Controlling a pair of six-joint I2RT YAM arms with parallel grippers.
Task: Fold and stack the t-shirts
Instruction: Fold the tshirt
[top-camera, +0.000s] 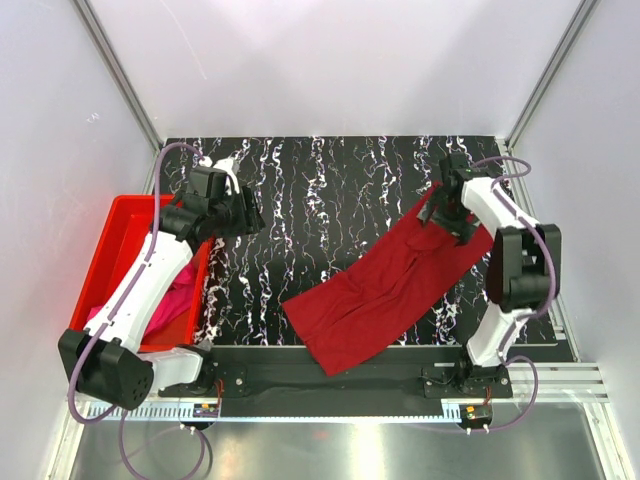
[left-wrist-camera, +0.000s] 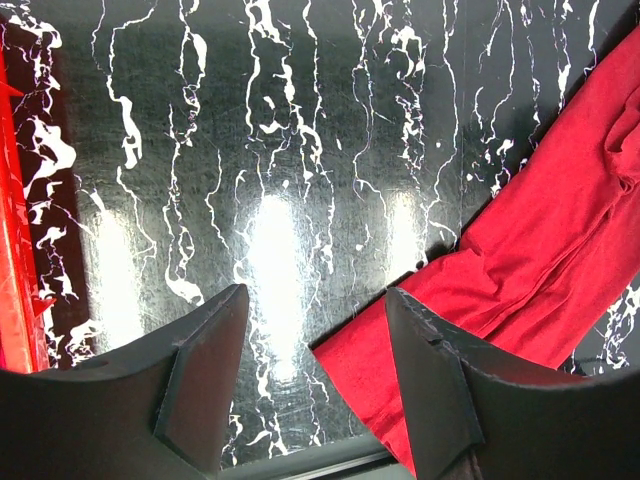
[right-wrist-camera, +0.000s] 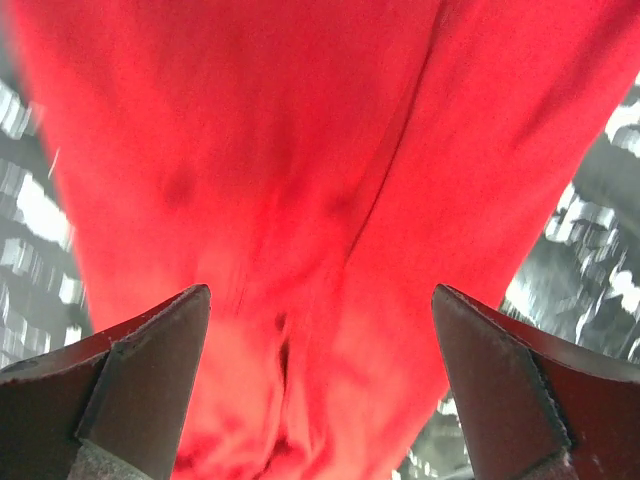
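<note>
A dark crimson t-shirt lies as a long folded strip, set diagonally across the black marbled table. My right gripper hovers over the strip's far right end, open. In the right wrist view its jaws stand wide apart above the red cloth with nothing pinched between them. My left gripper hangs open over bare table at the far left, next to the bin. In its wrist view the gripper is empty and the crimson shirt lies off to the right. A magenta pink t-shirt sits crumpled in the bin, partly hidden by the left arm.
A rigid red plastic bin stands at the left edge of the table, and its wall shows at the left of the left wrist view. White enclosure walls close in the back and both sides. The arm bases sit on a rail at the near edge.
</note>
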